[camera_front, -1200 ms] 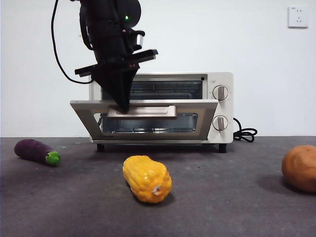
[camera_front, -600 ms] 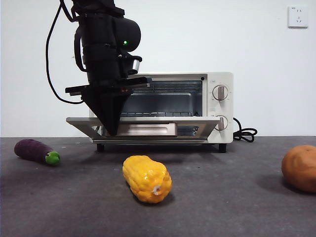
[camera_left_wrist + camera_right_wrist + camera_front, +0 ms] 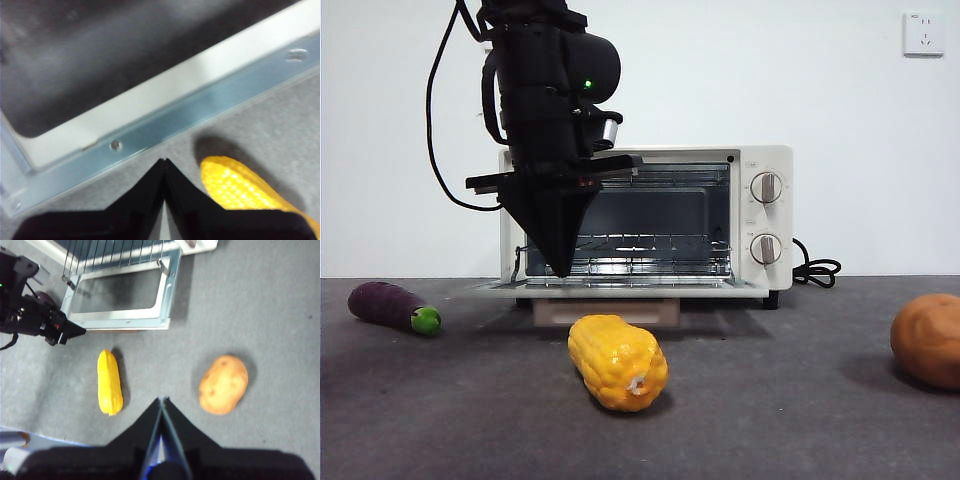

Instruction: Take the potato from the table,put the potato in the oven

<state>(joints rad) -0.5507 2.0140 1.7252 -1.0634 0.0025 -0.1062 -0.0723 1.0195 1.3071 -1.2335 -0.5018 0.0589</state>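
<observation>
Fingers of the left gripper are pressed together, holding nothing, poised just above the lowered door of the oven. The right gripper waits high, its fingers also pressed shut, over bare tabletop. The potato lies untouched near the tabletop's right edge, well apart from the corn lying in front of the door. Risk, I'd say: the flat door juts toward the corn, narrowing the approach; a carried potato could clip its edge. Around the potato there is open room.
</observation>
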